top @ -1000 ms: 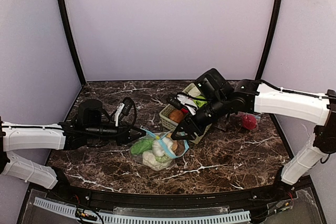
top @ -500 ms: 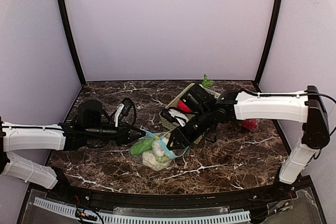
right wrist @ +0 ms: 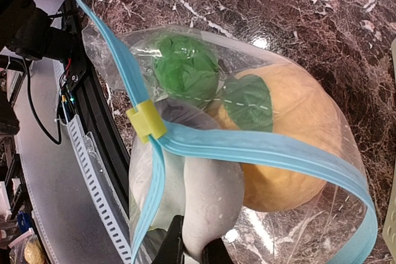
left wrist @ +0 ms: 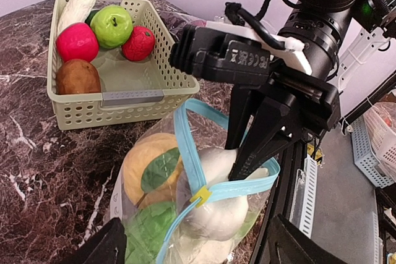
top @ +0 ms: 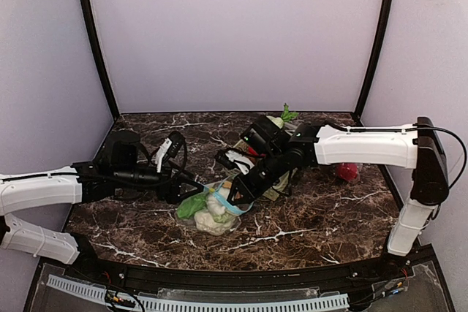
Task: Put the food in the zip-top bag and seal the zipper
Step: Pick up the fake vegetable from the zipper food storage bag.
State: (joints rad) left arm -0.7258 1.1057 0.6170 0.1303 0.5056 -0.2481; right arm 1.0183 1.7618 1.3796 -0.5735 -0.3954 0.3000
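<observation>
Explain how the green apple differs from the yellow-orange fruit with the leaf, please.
The green apple sits bare in the open basket; the yellow-orange fruit lies inside the clear zip-top bag, behind plastic. The apple is all green with a small stem; the yellow-orange fruit carries a flat green leaf. Both are round, glossy toy foods.

A robotics lab test booth: plain pale lilac wall panels [top: 234,34] framed by black curved poles [top: 93,42] enclose a dark brown marble-patterned tabletop [top: 314,217], with a white slotted cable duct [top: 197,302] along its near edge.
</observation>
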